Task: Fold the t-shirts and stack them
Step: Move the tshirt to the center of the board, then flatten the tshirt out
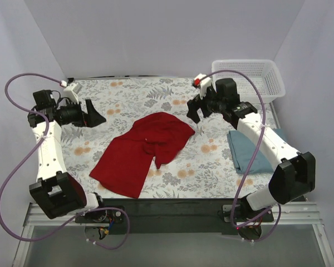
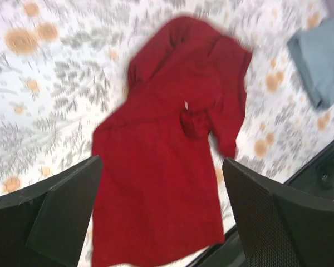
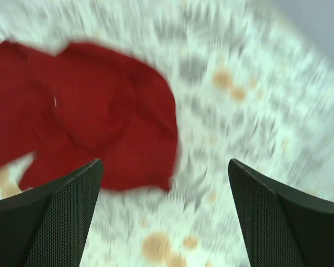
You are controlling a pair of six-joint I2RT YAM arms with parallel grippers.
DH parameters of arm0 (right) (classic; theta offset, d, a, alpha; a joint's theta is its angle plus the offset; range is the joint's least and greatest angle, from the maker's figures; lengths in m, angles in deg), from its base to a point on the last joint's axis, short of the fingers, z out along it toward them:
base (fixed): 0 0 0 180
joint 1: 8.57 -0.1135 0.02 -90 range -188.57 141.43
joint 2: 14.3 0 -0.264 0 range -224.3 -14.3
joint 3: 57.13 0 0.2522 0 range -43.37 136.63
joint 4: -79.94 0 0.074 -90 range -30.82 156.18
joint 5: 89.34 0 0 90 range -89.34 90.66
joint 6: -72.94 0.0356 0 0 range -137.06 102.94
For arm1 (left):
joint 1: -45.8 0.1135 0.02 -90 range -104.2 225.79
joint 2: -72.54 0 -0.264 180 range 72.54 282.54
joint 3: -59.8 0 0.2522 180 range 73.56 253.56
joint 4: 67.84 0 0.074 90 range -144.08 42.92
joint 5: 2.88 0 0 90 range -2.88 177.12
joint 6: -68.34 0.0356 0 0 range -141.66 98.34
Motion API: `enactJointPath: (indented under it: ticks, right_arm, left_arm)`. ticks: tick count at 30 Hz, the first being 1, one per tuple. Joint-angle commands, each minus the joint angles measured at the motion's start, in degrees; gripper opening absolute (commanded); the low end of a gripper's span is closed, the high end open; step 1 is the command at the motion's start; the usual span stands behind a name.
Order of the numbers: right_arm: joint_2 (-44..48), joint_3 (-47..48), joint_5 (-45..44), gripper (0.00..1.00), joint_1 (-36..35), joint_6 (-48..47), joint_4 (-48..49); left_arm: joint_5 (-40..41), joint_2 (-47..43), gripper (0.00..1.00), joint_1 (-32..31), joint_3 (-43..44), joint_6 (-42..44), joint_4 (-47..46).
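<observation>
A bright red t-shirt (image 1: 142, 150) lies crumpled and partly spread in the middle of the floral-covered table; it also shows in the left wrist view (image 2: 172, 150) and the right wrist view (image 3: 89, 111). A blue-grey t-shirt (image 1: 250, 150) lies folded at the right, partly under the right arm, and its corner shows at the upper right of the left wrist view (image 2: 323, 61). My left gripper (image 1: 94, 118) hangs open over the table's left side, apart from the red shirt. My right gripper (image 1: 196, 114) stands open just right of the red shirt's top, with nothing between its fingers.
A white lattice basket (image 1: 250, 75) stands at the back right corner. The table's dark front edge (image 1: 172, 203) runs just below the red shirt's hem. White walls close in the back and both sides.
</observation>
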Motion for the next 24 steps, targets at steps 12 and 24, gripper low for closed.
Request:
enactJointPath:
  ticks: [12,24]
  right_arm:
    - [-1.9,-10.1,8.4,0.71,-8.5,-12.6,-17.3]
    - [-20.3,-3.1,-9.0,0.71,-29.9,-7.4,-12.6]
  left_arm:
    - [20.2,0.0,0.67,-1.8,-21.5,24.6,8.5]
    - [32.6,4.7,0.66,-2.7,-28.5,17.5,2.9]
